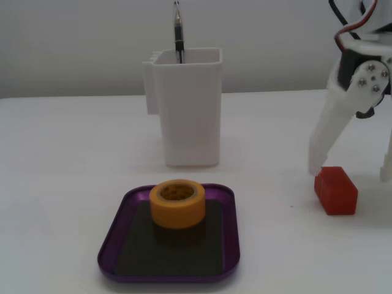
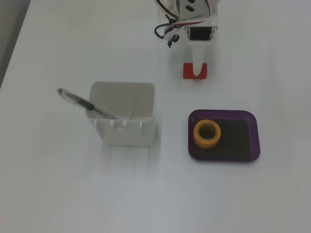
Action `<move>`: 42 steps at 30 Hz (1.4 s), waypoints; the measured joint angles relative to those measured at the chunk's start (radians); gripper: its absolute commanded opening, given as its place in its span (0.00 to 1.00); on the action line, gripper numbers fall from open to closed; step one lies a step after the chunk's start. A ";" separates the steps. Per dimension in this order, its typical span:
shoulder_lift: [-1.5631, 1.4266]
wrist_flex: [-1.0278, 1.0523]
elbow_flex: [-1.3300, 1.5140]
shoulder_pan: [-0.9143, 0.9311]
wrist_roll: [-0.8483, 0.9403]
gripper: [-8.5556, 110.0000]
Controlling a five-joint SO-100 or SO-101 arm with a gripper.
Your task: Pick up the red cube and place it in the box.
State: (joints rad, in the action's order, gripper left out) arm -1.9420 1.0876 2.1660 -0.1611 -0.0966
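Near the right edge of the desk in the low fixed view, the red cube (image 1: 335,190) lies flat on the white surface, and the white gripper (image 1: 350,169) stands over it with its fingers spread apart, one tip just beside the cube's back left corner and the other close to the picture's right border. From above, one white finger (image 2: 197,64) lies across the cube (image 2: 188,71). Closer to the front edge, the purple box (image 1: 228,245) sits well apart from the cube, with a yellow tape roll (image 1: 177,203) standing on its dark floor. Behind it stands a tall white container (image 1: 187,107) holding a pen (image 1: 178,33).
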 measured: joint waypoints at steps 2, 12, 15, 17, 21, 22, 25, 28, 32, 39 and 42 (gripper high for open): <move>0.029 -0.040 0.000 -0.003 0.000 0.29; 0.150 -0.117 0.000 -0.003 -0.003 0.26; 0.181 -0.130 -0.011 0.002 -0.003 0.21; 0.198 -0.155 -0.020 0.005 0.009 0.17; 0.229 -0.181 -0.028 0.005 0.009 0.08; 0.230 -0.181 -0.029 0.005 0.006 0.06; 0.230 -0.181 -0.031 0.003 0.003 0.07; 0.221 -0.166 -0.055 -0.009 0.005 0.07; 0.172 -0.069 -0.109 -0.029 0.002 0.07; 0.000 0.057 -0.270 -0.213 0.057 0.07; -0.020 0.064 -0.334 -0.262 0.066 0.07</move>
State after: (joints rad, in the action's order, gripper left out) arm -1.9620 1.1520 1.8316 -0.4234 -0.0307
